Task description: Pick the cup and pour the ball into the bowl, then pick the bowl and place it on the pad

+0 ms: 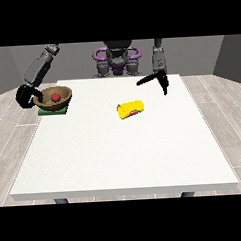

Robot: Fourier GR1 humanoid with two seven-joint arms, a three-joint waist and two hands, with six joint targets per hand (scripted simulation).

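At the view's left, a black hand (26, 96) sits against the outer rim of the bowl (53, 98), its fingers curled round that rim on the side away from the table's centre. Bowl: brown, wood-coloured, shallow, tipped a little so its opening faces partly toward the camera. Inside it, just inboard of the hand, lies the ball (55, 97), small, red, round. Under the bowl, the pad (53, 111): flat, dark green, square-edged, showing along the bowl's near side; the bowl rests on it. Well apart from that hand, toward the table's middle, the cup (131, 110) lies on its side: yellow, cylindrical, mouth toward the bowl's side, with a reddish patch on its lower edge. Nothing touches the cup. Beyond and to the far side of the cup, the hand at the view's right (159, 79) hangs above the white table (124, 157), fingers straight and spread from the thumb, holding nothing, clear of cup and bowl.
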